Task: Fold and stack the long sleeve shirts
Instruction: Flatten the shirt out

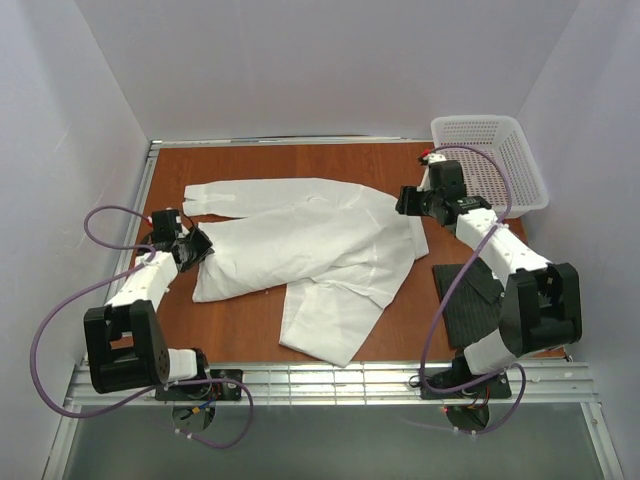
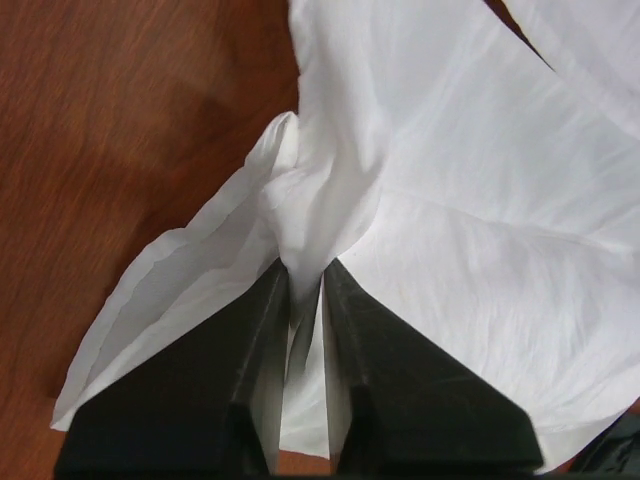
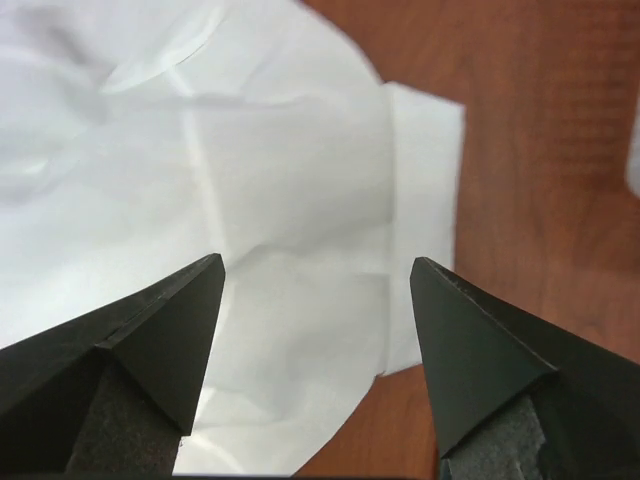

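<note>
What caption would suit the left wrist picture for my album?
The left gripper pinches a bunched edge of the white shirt on the brown table.

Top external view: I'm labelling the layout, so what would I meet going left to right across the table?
The left end effector pinching cloth → white shirt → right end effector, open → white mesh basket.

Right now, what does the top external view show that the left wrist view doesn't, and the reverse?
Only the top view: the white shirt spread whole, the flat black pad, the basket, the right gripper at the shirt's right edge. Only the left wrist: the left gripper pinched shut on a bunched fold of cloth. Both: the white shirt on the wooden table.
</note>
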### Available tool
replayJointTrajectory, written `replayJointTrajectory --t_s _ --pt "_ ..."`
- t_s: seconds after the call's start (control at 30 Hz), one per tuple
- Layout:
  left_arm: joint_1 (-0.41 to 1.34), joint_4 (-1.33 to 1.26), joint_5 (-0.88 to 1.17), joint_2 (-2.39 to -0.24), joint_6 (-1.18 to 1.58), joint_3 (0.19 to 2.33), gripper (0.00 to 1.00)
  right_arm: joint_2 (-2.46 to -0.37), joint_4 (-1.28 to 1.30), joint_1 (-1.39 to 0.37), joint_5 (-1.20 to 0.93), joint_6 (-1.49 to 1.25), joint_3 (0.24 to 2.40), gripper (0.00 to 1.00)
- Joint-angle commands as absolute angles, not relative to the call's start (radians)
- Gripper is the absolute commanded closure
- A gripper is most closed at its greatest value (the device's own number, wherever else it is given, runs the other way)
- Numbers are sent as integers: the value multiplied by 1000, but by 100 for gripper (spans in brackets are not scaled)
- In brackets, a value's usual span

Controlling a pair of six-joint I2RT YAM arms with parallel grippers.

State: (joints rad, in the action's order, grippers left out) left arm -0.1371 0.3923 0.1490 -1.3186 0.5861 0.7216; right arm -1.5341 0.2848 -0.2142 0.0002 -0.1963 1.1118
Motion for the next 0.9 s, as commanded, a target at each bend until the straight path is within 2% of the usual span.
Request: replayJointTrajectory --t_s 0.0,0.03,0.07,0.1,0.17,0.2,0.37,0.47,0.7,0.87 --pt "-135 405 202 -1252 571 764 83 -1413 311 -319 -18 -167 1068 29" --pt "-135 416 184 -1223 568 755 78 -1370 316 -340 -18 -169 1028 28" --pt "-135 422 158 -1168 566 749 70 -1350 321 -365 -18 -176 999 28" --pt "-135 426 132 -1139 563 743 53 -1332 331 -415 -18 -186 970 28" --pt "-135 437 71 -1094 557 742 40 -1278 347 -469 -14 -222 877 28" --pt "-135 437 63 -1094 557 745 37 -1263 353 -524 -8 -236 844 28" --pt "-130 400 127 -1190 558 813 37 -1190 364 -702 -14 -302 680 30" --pt "-89 367 149 -1293 546 874 37 -1212 360 -816 -5 -279 660 30" --pt "113 336 111 -1552 537 1024 41 -1367 347 -1018 38 -232 727 30" --pt "189 327 68 -1739 583 1091 43 -1503 313 -1089 17 -180 807 30"
